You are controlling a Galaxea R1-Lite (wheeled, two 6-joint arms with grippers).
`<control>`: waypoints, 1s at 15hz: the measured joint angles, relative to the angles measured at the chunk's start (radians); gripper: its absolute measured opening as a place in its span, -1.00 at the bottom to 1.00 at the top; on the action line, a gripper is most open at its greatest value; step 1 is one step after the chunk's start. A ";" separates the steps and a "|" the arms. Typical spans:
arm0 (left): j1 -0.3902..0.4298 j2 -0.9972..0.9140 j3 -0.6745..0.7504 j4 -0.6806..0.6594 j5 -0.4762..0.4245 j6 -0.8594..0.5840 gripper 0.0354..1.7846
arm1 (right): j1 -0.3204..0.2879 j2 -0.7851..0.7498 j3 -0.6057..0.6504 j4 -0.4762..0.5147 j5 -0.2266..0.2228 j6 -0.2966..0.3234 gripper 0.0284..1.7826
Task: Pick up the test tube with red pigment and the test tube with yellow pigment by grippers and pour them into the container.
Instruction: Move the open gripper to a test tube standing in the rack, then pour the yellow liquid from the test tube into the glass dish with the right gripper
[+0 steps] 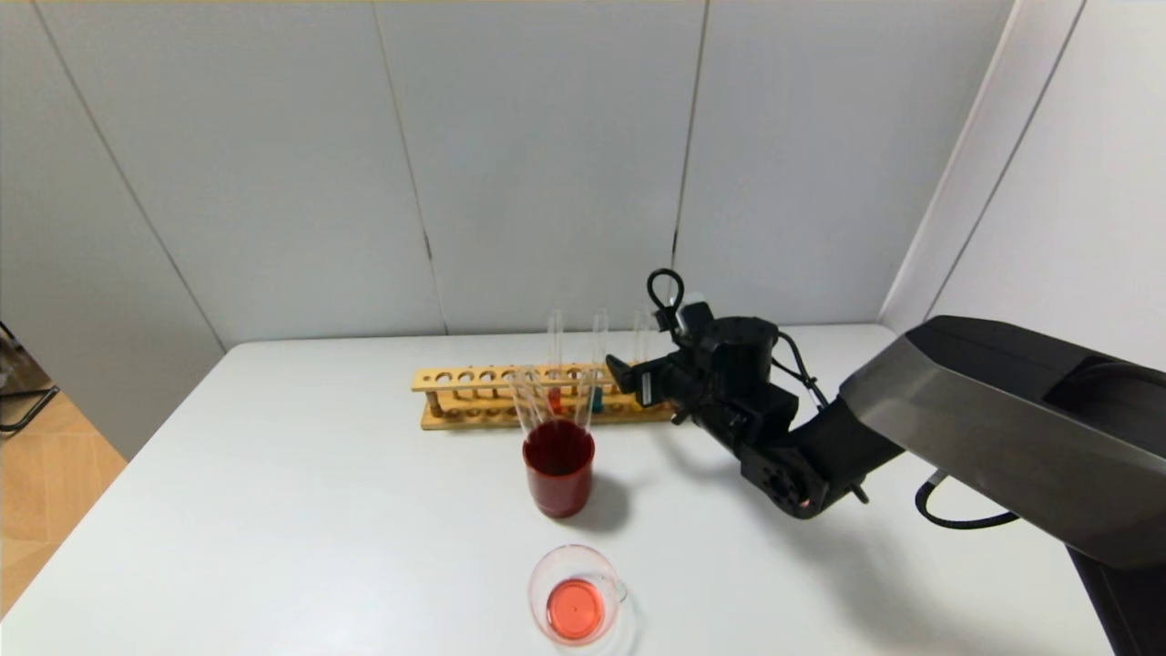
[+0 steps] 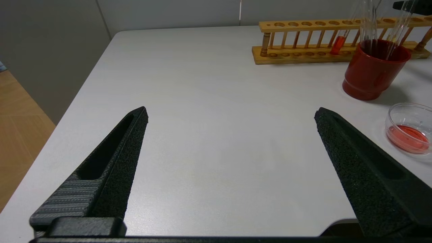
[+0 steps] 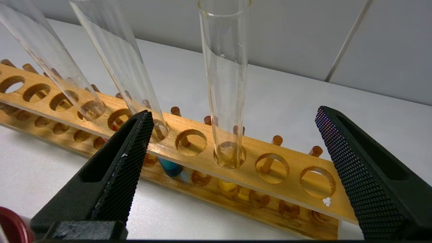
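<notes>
A wooden rack [image 1: 474, 398] holds three tubes. The red pigment tube [image 1: 554, 398] stands left; it also shows in the left wrist view [image 2: 338, 45]. The yellow pigment tube [image 1: 640, 333] stands right. In the right wrist view it [image 3: 224, 84] stands upright between the fingers of my open right gripper [image 3: 234, 113], untouched, with yellow liquid at its bottom. My right gripper [image 1: 638, 378] is at the rack's right end. The container [image 1: 576, 603], a clear glass cup holding red-pink liquid, sits near the front edge. My left gripper [image 2: 232, 111] is open and empty over bare table.
A teal-liquid tube [image 3: 170, 167] stands between the red and yellow ones. A dark red cup [image 1: 558, 469] with empty glass tubes leaning in it stands in front of the rack, between the rack and the container. The white table [image 1: 319, 510] ends at grey walls behind.
</notes>
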 joint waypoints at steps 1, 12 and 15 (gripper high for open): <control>0.000 0.000 0.000 0.000 0.000 0.000 0.96 | 0.000 0.006 -0.006 0.001 0.000 0.000 0.87; 0.000 0.000 0.000 0.000 0.000 0.000 0.96 | 0.009 0.035 -0.048 0.003 -0.003 -0.029 -0.67; 0.000 0.000 0.000 0.000 0.000 0.000 0.96 | 0.010 0.017 -0.054 0.005 -0.004 -0.036 -0.67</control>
